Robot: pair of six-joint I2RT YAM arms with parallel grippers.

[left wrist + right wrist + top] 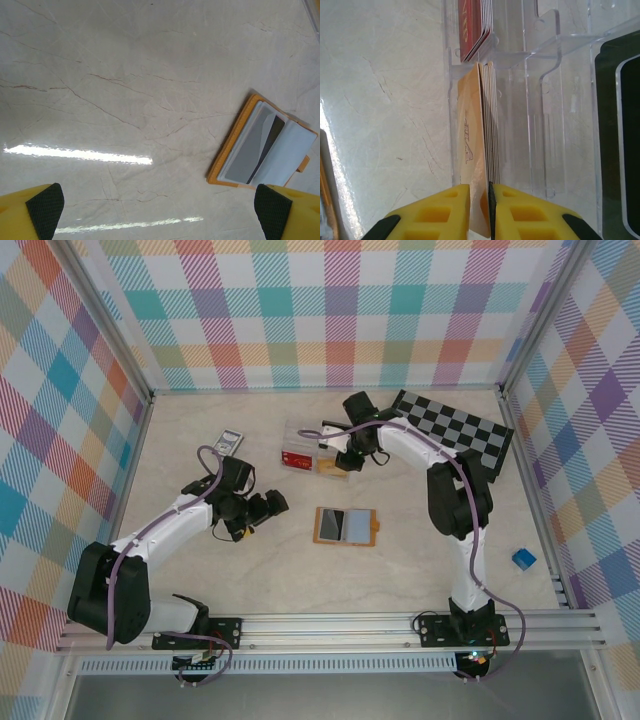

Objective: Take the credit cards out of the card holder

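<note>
The card holder (345,526) lies open and flat on the table's middle, orange-tan with grey-blue inner panels; in the left wrist view the card holder (262,147) has a dark strip between the panels. My left gripper (260,517) hovers just left of it, wide open and holding nothing (159,207). My right gripper (335,455) reaches into a clear plastic box (305,445). An orange credit card (472,150) stands between its jaws (480,192), leaning against a stack of cards. The jaws stand slightly apart, wider than the card is thick.
The clear box (545,100) also holds red cards (472,25) in a farther slot. A chessboard (455,430) lies at the back right, close to the right arm. A small remote-like device (228,442) lies at the back left. A blue cube (523,559) sits near the right wall.
</note>
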